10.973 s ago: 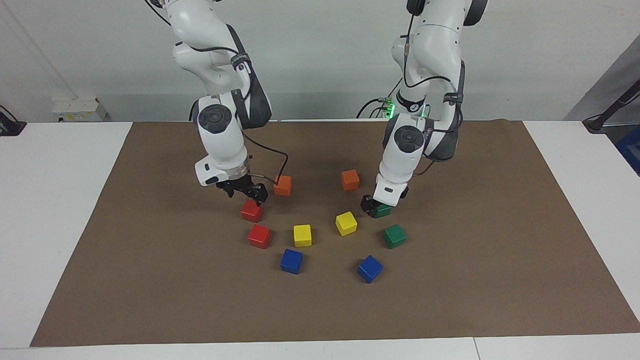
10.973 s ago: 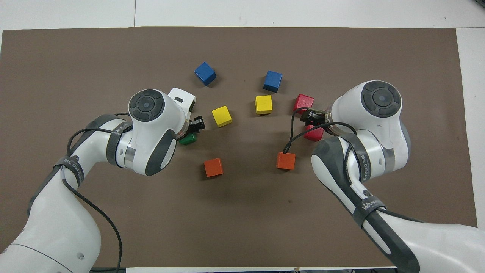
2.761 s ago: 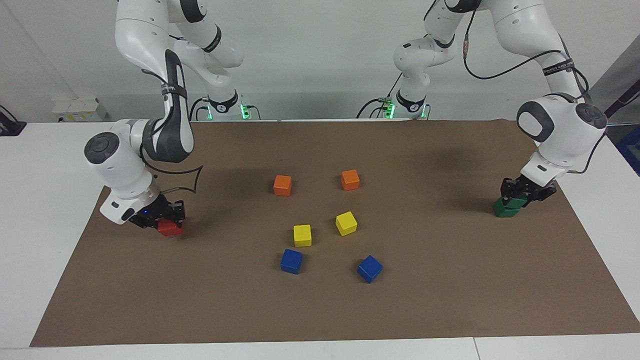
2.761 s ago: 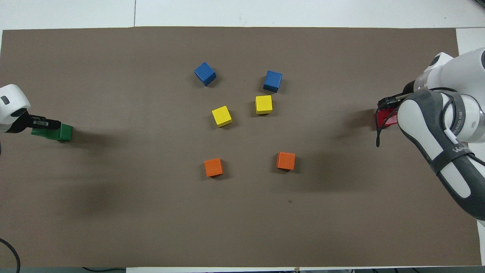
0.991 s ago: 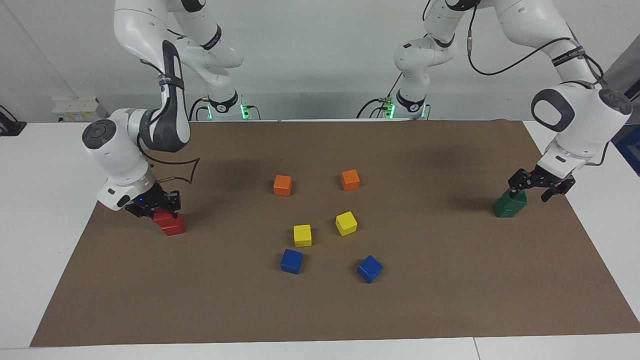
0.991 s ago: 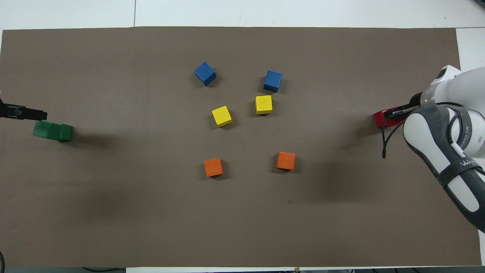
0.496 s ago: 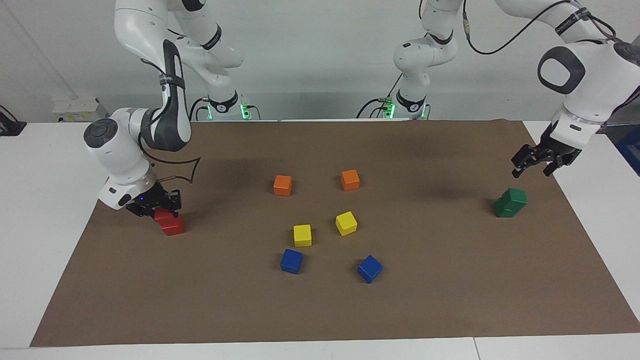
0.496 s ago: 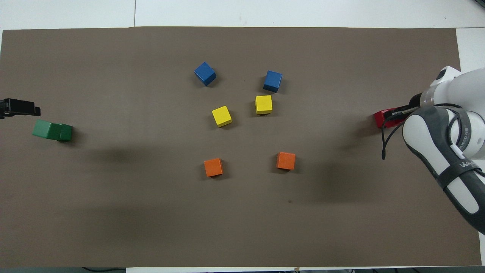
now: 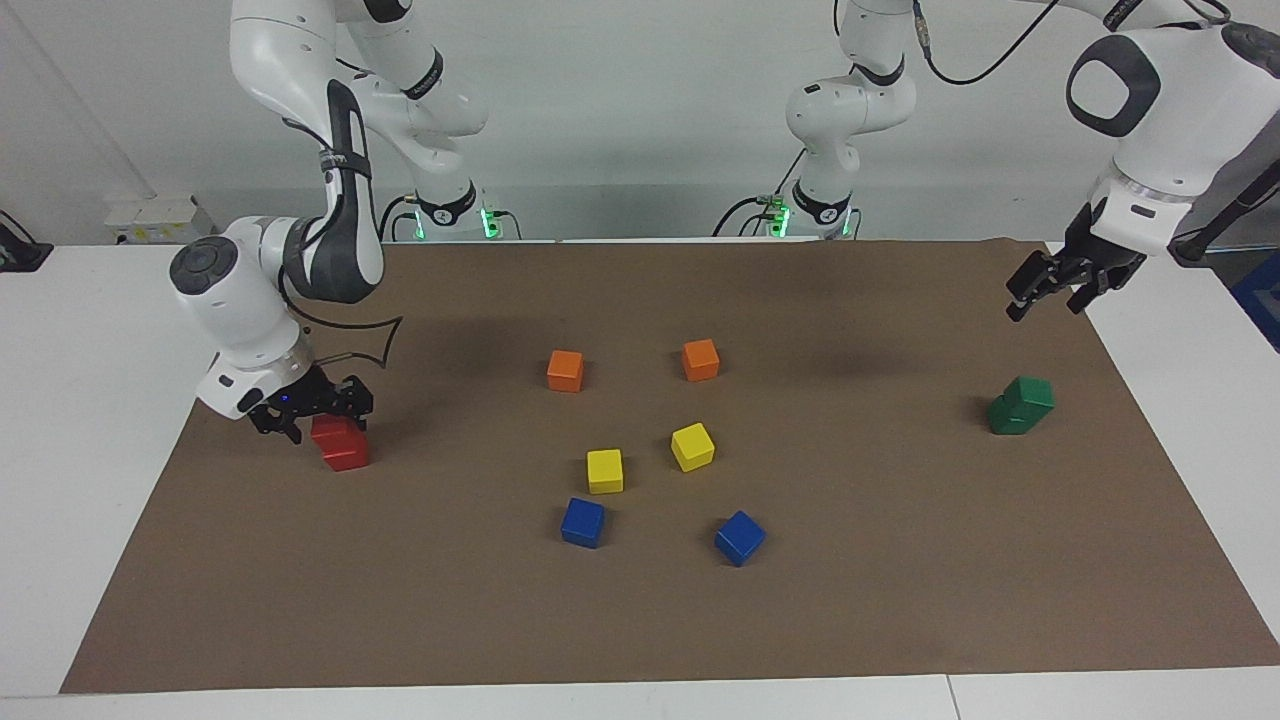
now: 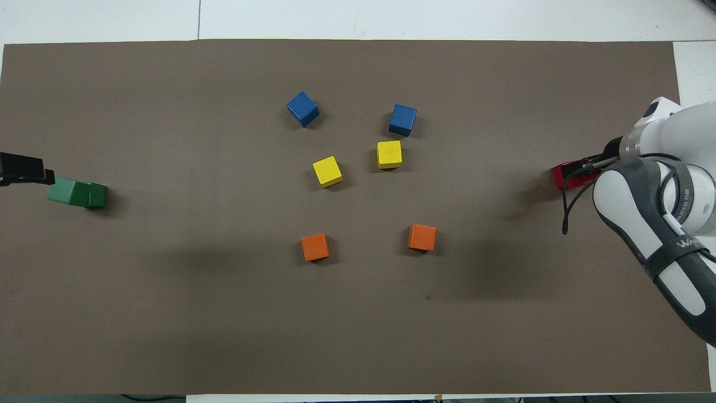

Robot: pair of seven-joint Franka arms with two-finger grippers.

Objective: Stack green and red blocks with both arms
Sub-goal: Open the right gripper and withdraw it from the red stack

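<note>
Two dark green blocks [image 9: 1020, 405] stand stacked, a little askew, at the left arm's end of the brown mat [image 9: 900, 600]; the stack also shows in the overhead view [image 10: 78, 193]. My left gripper [image 9: 1043, 306] is open and empty, raised in the air above the mat's edge, well clear of the green stack. Two red blocks [image 9: 341, 443] stand stacked at the right arm's end; the stack is partly hidden by the arm in the overhead view [image 10: 564, 174]. My right gripper [image 9: 312, 418] is low at the top red block, with its fingers spread open on either side of it.
In the middle of the mat lie two orange cubes [image 9: 565, 370] [image 9: 700, 359], two yellow cubes [image 9: 604, 470] [image 9: 692, 446] and two blue cubes [image 9: 582, 522] [image 9: 739, 537]. White table surrounds the mat.
The left gripper has let go of the top green block and risen up and away from the stack. The right gripper has opened at the top red block and stayed low.
</note>
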